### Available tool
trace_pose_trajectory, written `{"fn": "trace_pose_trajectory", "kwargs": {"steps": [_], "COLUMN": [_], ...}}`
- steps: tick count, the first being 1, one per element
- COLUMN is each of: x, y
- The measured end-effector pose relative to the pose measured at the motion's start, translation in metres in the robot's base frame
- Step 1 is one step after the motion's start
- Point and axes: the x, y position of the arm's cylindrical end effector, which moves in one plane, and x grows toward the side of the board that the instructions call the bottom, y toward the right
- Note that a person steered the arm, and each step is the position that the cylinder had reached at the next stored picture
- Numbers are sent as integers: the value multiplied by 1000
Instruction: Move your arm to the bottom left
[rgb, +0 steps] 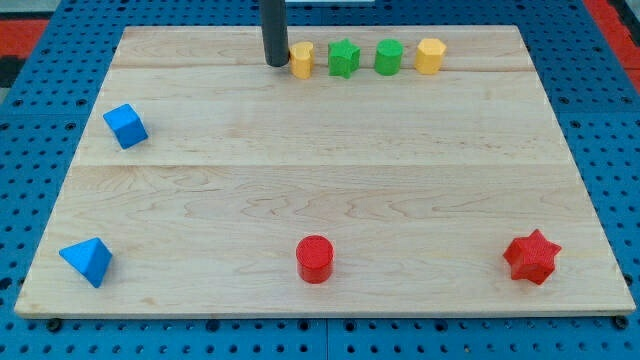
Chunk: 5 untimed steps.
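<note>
My tip (277, 63) is at the view's top, left of centre, on the wooden board (320, 190). It stands just left of a yellow block (301, 59), touching or nearly touching it. That block starts a row along the top: a green star-like block (344, 58), a green block (389, 57), a yellow hexagonal block (430, 55). The bottom left corner holds a blue triangular block (87, 261).
A blue cube (125, 126) lies at the left edge. A red cylinder (314, 259) sits at the bottom centre and a red star (531, 257) at the bottom right. A blue pegboard (30, 100) surrounds the board.
</note>
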Motion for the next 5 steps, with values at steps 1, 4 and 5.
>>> {"fn": "trace_pose_trajectory", "kwargs": {"steps": [1, 4, 5], "x": [1, 96, 99], "y": [-25, -40, -49]}}
